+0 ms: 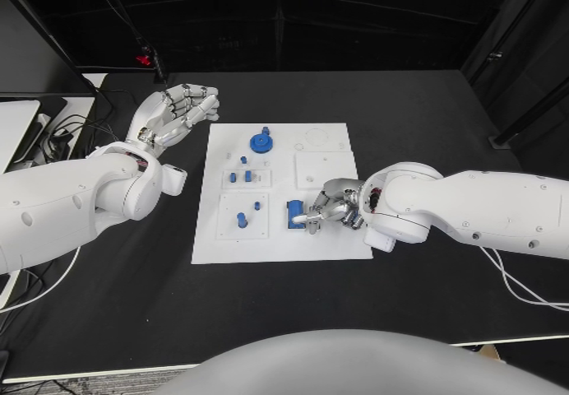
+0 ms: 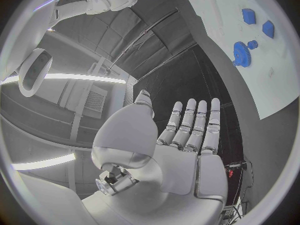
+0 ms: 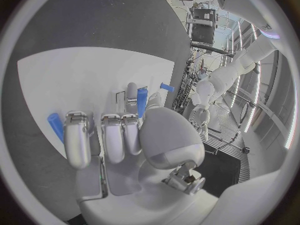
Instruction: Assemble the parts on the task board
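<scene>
The white task board (image 1: 284,239) lies in the middle of the black table. On it sit a blue gear (image 1: 261,145), several small blue pegs (image 1: 242,220) and a blue block (image 1: 295,213). My right hand (image 1: 333,206) rests low over the board's near right part, just beside the block. In the right wrist view its fingers (image 3: 112,140) are curled and a blue piece on the board shows by the thumb. My left hand (image 1: 178,111) hovers off the board's far left corner, fingers straight and apart, holding nothing. The left wrist view shows the left hand (image 2: 187,135), with the gear (image 2: 239,51) beyond it.
A monitor and cables (image 1: 53,132) stand at the table's left edge. Black tabletop (image 1: 284,296) stretches between the board and the front edge.
</scene>
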{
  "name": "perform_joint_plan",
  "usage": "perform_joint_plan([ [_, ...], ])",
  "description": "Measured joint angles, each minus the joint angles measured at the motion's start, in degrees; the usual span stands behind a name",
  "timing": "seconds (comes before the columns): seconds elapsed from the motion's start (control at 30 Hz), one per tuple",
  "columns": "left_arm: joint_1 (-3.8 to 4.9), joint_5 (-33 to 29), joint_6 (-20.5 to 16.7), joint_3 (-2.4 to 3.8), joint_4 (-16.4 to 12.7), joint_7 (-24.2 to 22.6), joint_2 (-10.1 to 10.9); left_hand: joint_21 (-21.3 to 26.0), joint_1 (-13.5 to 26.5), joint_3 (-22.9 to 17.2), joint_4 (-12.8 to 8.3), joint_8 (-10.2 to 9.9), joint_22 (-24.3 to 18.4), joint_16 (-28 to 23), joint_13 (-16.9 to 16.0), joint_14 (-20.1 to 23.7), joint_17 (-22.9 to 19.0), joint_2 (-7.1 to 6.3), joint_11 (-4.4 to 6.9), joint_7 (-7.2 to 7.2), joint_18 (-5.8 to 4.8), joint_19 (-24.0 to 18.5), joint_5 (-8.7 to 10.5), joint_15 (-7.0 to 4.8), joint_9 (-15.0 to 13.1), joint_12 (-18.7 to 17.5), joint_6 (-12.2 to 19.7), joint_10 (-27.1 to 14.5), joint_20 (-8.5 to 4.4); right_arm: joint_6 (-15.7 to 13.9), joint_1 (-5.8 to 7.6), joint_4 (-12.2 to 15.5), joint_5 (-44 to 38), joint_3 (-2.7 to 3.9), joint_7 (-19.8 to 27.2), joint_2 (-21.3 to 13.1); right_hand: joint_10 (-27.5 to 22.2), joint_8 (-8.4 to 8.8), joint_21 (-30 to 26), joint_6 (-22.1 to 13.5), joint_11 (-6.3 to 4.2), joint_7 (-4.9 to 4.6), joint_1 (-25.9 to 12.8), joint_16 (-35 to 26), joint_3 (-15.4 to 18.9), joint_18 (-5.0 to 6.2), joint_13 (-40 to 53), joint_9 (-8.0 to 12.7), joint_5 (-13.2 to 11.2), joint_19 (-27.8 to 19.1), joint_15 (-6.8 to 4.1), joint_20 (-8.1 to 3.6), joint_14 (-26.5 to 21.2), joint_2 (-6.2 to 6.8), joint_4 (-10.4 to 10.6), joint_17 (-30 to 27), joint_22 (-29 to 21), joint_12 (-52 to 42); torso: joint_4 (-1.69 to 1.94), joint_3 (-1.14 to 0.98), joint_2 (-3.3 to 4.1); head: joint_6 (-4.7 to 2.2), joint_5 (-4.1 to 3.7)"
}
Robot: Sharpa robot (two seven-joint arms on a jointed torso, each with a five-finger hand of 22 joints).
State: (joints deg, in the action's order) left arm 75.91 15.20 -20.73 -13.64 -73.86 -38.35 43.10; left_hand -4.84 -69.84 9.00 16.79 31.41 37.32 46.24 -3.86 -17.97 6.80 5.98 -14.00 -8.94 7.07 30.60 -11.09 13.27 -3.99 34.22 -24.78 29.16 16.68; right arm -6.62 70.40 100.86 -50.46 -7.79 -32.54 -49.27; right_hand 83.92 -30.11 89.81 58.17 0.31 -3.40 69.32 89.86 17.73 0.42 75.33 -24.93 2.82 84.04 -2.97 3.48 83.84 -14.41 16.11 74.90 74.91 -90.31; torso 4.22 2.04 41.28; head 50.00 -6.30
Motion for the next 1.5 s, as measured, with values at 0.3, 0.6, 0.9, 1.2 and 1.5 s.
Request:
perform_joint_plan([
  [0.3,0.0,0.0,0.03,0.0,0.03,0.02,-0.05,0.0,0.0,0.0,0.0,0.0,0.0,0.0,0.0,0.0,0.0,0.0,0.0,0.0,0.0,0.0,0.0,0.0,0.0,0.0,0.0,0.0,0.0,0.01,0.0,-0.16,-0.02,0.0,-0.26,0.18,-0.01,-0.8,0.0,-0.98,0.01,0.09,2.83,0.0,-1.34,0.0,0.17,-1.75,2.64,0.0,0.1,0.0,-0.08,0.92,-1.34,0.0,0.0,0.12,-0.04,0.0,-0.01,0.0,0.03],
  [0.6,-0.02,0.0,0.09,0.0,0.07,0.05,-0.09,0.0,0.0,0.17,-0.17,0.23,-0.07,0.44,0.05,0.0,-0.13,0.0,0.0,0.0,0.0,0.0,0.0,0.0,0.0,0.23,0.0,0.0,0.0,-0.79,-0.01,1.95,-0.04,0.0,0.19,-2.02,0.02,-1.13,0.0,-2.4,-0.01,-0.29,4.18,0.0,-0.69,0.0,0.17,-2.51,4.39,0.0,-0.11,0.0,0.14,2.19,-1.68,0.0,0.0,0.13,-0.07,0.0,-0.03,0.0,-0.23],
  [0.9,-0.04,0.0,0.16,0.0,0.32,0.08,-0.17,0.0,-0.17,0.17,-0.17,0.23,-0.07,0.44,0.05,0.0,-0.13,0.17,0.0,0.13,0.0,0.0,0.0,0.0,0.0,0.23,0.13,0.0,0.0,-6.38,0.01,6.98,-1.43,-0.02,6.42,-10.65,0.11,1.73,0.0,-8.63,1.56,-2.6,4.44,0.0,1.43,0.01,0.05,-1.94,10.09,-0.1,0.64,0.38,0.19,3.55,-0.82,0.0,0.0,0.12,-0.08,0.09,-0.13,0.0,-1.04],
  [1.2,-0.09,0.0,0.18,0.0,0.45,0.13,-0.24,0.0,-0.23,0.17,-0.17,0.22,-0.07,0.44,0.04,0.0,-0.13,0.23,0.0,0.21,0.0,0.0,0.0,0.0,0.0,0.23,0.21,0.0,0.0,-7.49,0.04,9.58,-6.73,-0.06,10.3,-16.75,0.12,1.17,0.0,-16.9,2.98,-4.22,2.77,0.0,2.27,0.0,-0.38,-2.08,9.46,0.0,2.16,1.88,0.11,5.22,0.03,0.02,0.0,0.5,-0.12,0.04,-0.07,0.0,-2.4],
  [1.5,-0.11,0.0,0.21,0.0,0.49,0.2,-0.23,0.0,-0.23,0.17,-0.17,0.22,-0.06,0.44,0.04,0.0,-0.2,0.23,0.0,0.21,0.0,0.0,0.0,0.0,0.0,0.22,0.21,0.0,0.0,-5.3,0.01,9.28,-11.92,-0.1,5.11,-19.62,0.11,-5.19,0.0,-17.87,3.39,-4.4,1.55,0.0,2.31,0.0,-0.26,-4.36,6.94,0.0,2.57,2.29,0.1,4.23,0.42,0.04,0.0,0.45,-0.1,-0.01,-0.01,0.0,-3.38],
])
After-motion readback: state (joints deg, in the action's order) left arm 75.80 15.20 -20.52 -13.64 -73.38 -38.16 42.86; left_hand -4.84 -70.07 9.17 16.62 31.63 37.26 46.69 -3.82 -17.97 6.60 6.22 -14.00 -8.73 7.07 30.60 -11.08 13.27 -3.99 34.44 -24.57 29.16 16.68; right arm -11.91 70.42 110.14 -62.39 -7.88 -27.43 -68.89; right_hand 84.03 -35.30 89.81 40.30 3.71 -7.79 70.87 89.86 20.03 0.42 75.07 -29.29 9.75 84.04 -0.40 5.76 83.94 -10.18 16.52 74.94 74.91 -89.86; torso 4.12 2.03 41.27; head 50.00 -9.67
